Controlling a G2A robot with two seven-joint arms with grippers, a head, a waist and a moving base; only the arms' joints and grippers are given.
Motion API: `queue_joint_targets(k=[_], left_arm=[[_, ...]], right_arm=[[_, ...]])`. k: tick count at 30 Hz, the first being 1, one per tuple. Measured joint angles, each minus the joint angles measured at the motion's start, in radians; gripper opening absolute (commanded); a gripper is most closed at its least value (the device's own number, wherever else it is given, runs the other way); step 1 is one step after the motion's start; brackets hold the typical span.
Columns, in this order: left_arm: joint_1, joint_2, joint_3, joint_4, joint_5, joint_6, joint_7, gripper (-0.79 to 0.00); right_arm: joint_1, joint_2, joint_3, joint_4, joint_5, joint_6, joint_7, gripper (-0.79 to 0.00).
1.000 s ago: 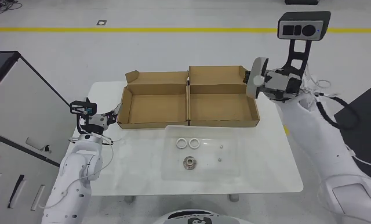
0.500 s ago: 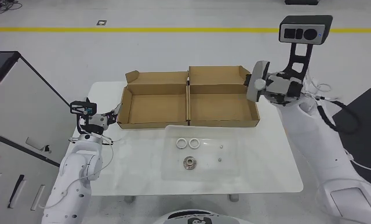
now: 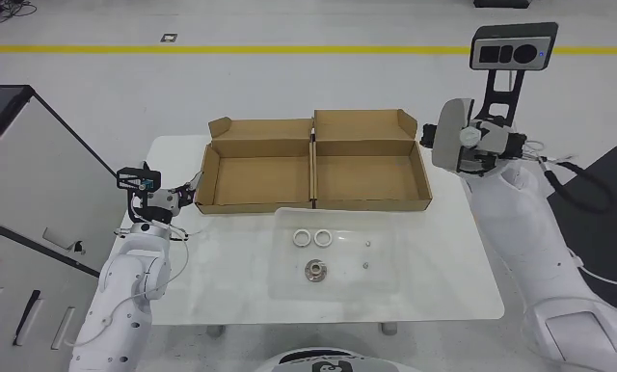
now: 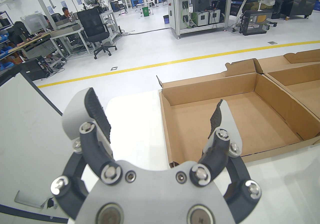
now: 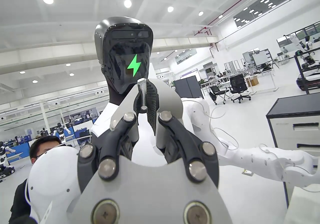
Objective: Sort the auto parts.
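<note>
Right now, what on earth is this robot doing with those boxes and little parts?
It is sorting small car parts. Its right claw is shut on a bolt, held up beside the right cardboard box. The left claw hangs open beside the left cardboard box. Two white rings and a metal disc lie in the clear tray.

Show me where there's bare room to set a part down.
Both cardboard boxes are bare inside: the left box and the right box. The table is free on either side of the clear tray. Crowded: the tray's middle, holding two white rings and a metal hub.
</note>
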State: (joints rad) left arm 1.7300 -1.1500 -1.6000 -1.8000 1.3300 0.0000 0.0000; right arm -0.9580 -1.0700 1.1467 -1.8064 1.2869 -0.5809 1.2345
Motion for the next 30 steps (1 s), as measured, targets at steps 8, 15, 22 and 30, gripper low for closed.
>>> queue_joint_targets(k=[8,15,22,30], left_arm=[[0.0,0.0,0.0,0.0,0.0,0.0,0.0,0.0],[0.0,0.0,0.0,0.0,0.0,0.0,0.0,0.0],[0.0,0.0,0.0,0.0,0.0,0.0,0.0,0.0],[0.0,0.0,0.0,0.0,0.0,0.0,0.0,0.0]], right_arm=[[0.0,0.0,0.0,0.0,0.0,0.0,0.0,-0.785],[0.0,0.0,0.0,0.0,0.0,0.0,0.0,-0.785],[-0.005,0.0,0.011,-0.011,-0.039,0.014,-0.026,-0.785],[-0.021,0.026,0.158,0.012,-0.387,0.129,-0.089,-0.785]])
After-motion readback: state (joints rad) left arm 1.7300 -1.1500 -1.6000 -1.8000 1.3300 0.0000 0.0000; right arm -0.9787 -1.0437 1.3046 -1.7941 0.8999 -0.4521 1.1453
